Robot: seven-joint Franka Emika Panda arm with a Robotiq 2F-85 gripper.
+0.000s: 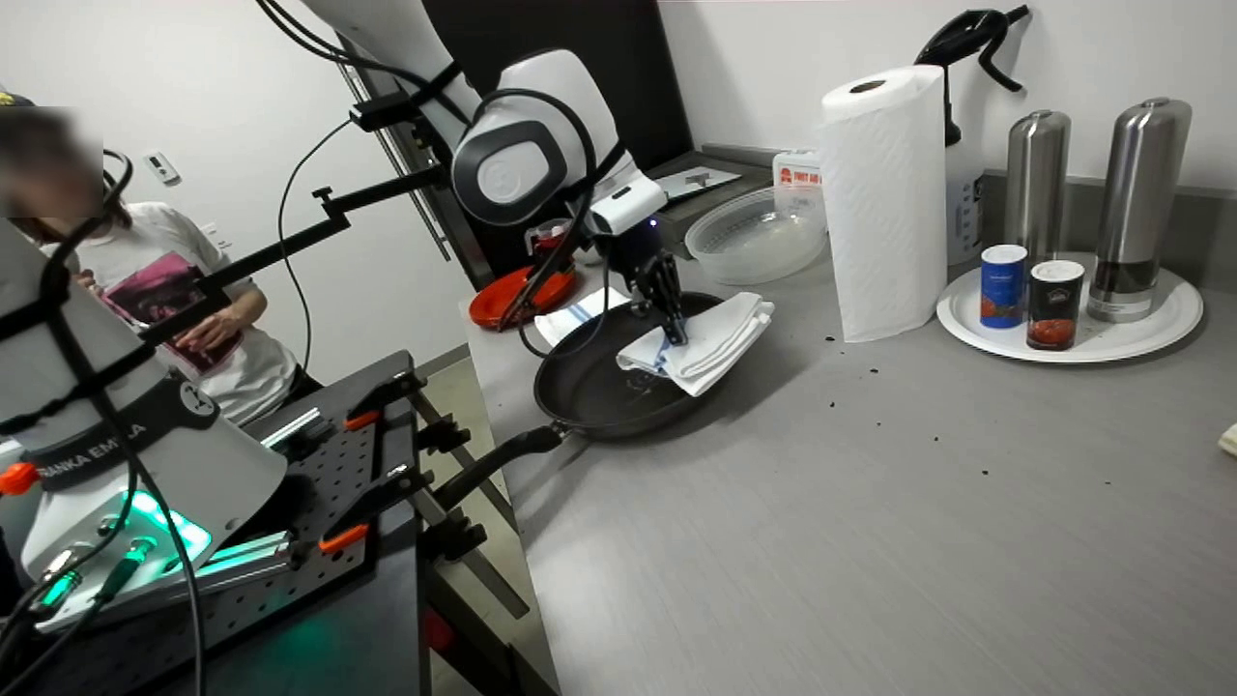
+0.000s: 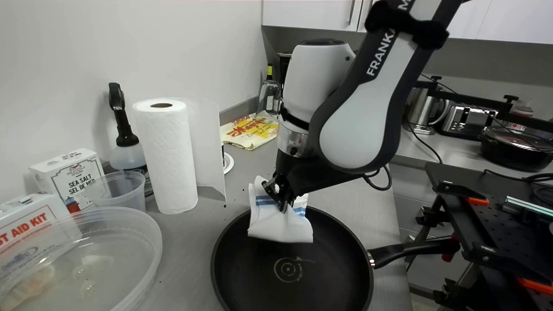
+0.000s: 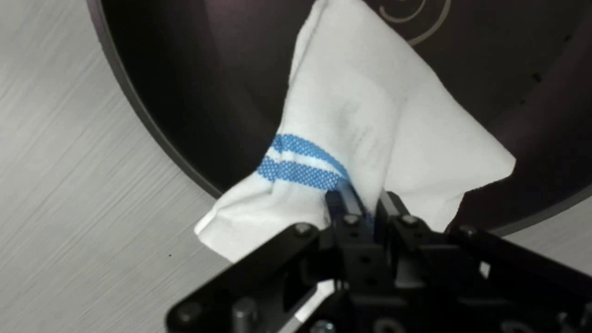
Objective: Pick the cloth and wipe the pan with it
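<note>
White, blue-striped cloth (image 2: 281, 225) | pinched by tool (image 3: 366, 203) | spreading out below it, over pan (image 2: 330, 268)

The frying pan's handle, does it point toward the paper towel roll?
No, in an exterior view the handle of the frying pan points away from the paper towel roll.

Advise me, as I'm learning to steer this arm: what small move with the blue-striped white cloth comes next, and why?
Probably ease the black gripper inward over the round black frying pan, toward the small dark specks inside. Its jaws pinch the white cloth; in the wrist view, a corner of it juts past the pan's edge and those specks lie uncovered.
</note>
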